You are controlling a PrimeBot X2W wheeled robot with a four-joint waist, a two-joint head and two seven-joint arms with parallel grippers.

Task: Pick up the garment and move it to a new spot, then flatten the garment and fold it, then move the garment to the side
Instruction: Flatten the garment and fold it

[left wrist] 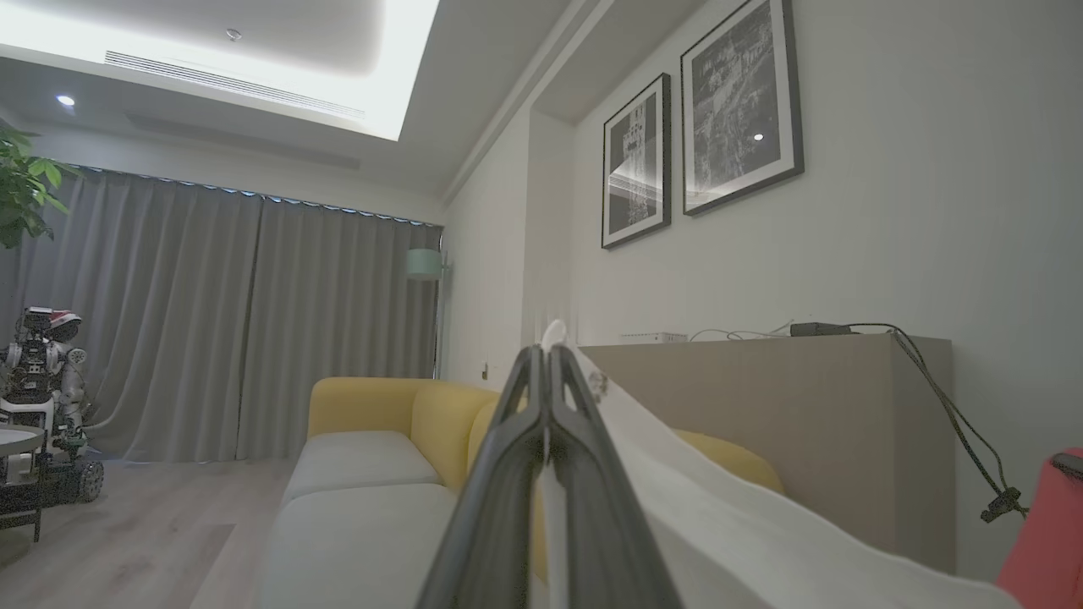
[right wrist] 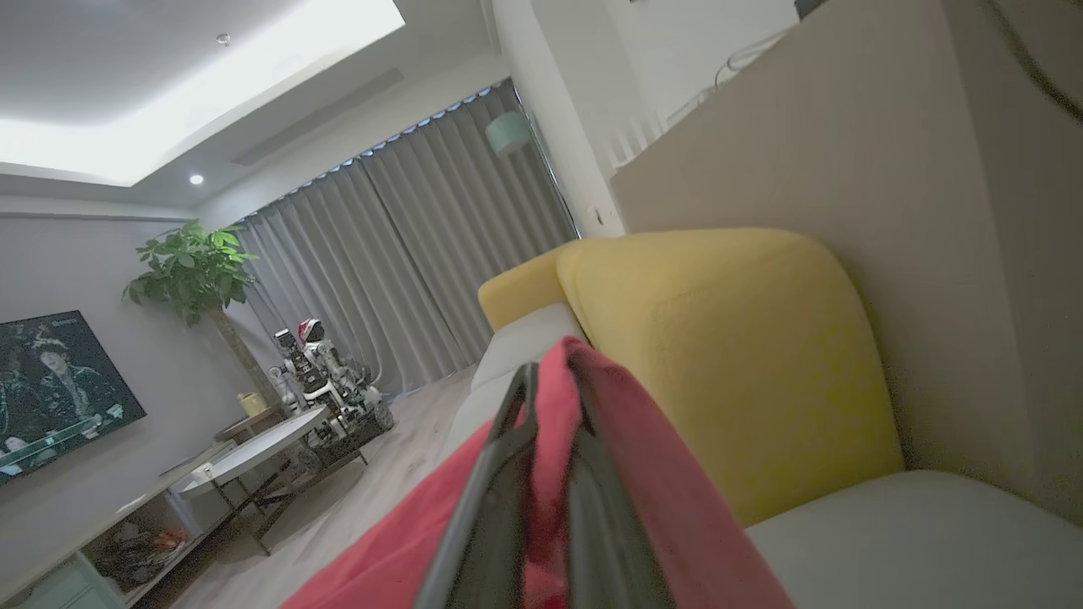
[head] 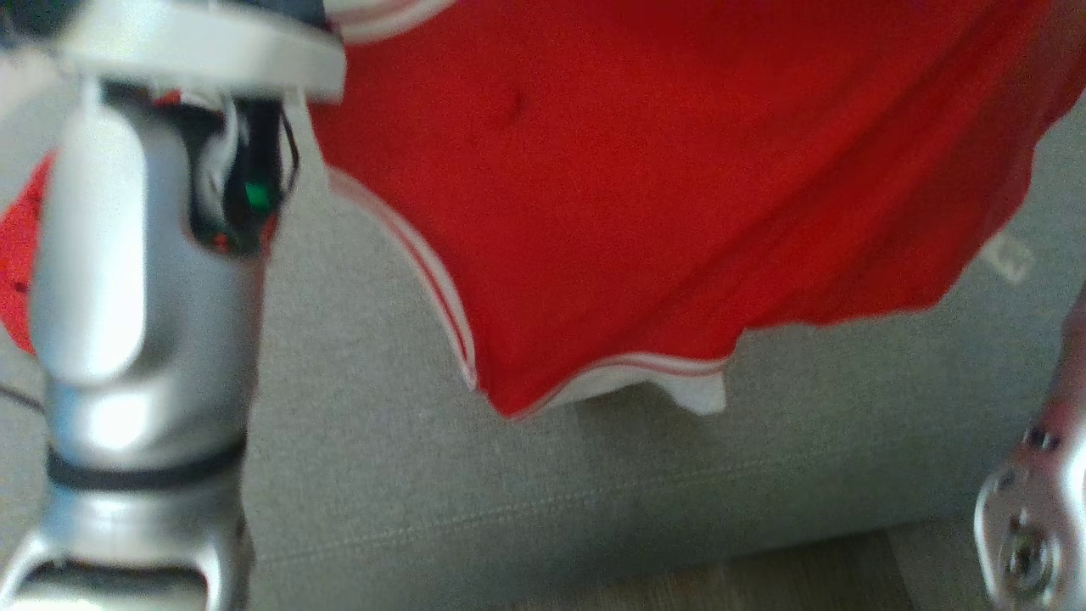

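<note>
The garment (head: 611,195) is red with white striped trim, and it hangs spread in the air above the grey sofa seat (head: 594,492). In the left wrist view my left gripper (left wrist: 546,353) is shut on the garment's white edge (left wrist: 728,524), which drapes off to the right. In the right wrist view my right gripper (right wrist: 552,376) is shut on red cloth (right wrist: 668,507) that wraps over its fingers. My left forearm (head: 144,280) rises at the left of the head view. Part of my right arm (head: 1035,509) sits at the lower right.
A yellow sofa backrest (right wrist: 728,355) stands behind the grey seat, with a beige cabinet (left wrist: 761,423) behind it. Wooden floor (head: 764,577) runs along the sofa's front. A round table (right wrist: 254,448) and another robot (right wrist: 321,372) stand across the room.
</note>
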